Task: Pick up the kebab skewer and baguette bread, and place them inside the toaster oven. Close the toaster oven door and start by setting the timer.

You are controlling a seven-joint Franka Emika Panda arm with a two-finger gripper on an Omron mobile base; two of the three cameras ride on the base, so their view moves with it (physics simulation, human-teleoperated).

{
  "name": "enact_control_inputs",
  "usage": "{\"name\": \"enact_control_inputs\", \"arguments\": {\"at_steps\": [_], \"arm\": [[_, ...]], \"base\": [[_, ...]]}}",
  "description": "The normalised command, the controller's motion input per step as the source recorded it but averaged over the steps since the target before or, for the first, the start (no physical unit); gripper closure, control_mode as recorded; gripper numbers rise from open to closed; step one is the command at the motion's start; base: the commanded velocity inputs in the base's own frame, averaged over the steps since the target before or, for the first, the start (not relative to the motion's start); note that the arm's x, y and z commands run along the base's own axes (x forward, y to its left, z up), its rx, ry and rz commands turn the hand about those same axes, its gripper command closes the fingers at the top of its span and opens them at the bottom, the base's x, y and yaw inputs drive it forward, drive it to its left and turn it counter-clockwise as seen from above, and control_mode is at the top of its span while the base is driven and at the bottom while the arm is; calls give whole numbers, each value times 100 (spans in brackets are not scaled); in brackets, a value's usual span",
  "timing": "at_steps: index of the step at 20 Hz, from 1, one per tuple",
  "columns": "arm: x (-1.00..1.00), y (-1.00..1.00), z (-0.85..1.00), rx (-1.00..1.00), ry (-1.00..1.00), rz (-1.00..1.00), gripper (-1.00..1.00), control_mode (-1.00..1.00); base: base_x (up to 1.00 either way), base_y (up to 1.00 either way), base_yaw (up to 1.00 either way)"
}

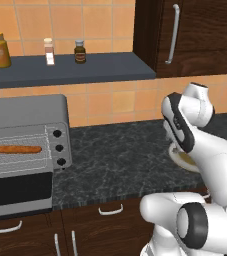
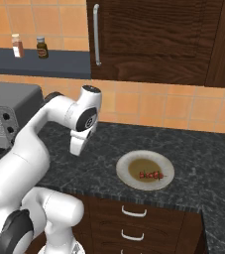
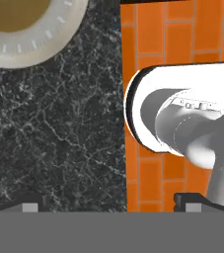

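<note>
The kebab skewer [image 2: 151, 174] lies on a white plate [image 2: 126, 162] on the dark worktop [image 2: 193, 149], off to one side of our jaws [image 3: 108, 207]. These hang wide open and empty above bare worktop. Well away on the opposite side, the baguette bread [image 1: 14, 149] rests on the rack inside the toaster oven [image 1: 30, 110], so we judge the skewer comes next.

My arm [image 2: 44, 126] rises from the base, folds at the elbow and reaches forward, with the wrist bent so the hand points down. The gripper [image 3: 108, 206] hangs with its jaws spread wide apart and nothing between them. In the hand view I see its two dark fingertips [image 3: 27, 205] standing far apart at the bottom edge.
</note>
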Motion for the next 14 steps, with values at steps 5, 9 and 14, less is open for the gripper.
{"name": "enact_control_inputs", "arguments": {"at_steps": [5,9,14], "arm": [[0,-99,-6,-11,13,-23,-100,-100],[0,-88,0,-12,13,-22,-100,-100],[4,-93,0,-12,13,-21,-100,-100]], "base": [[0,0,0],[0,0,0],[0,0,0]]}}
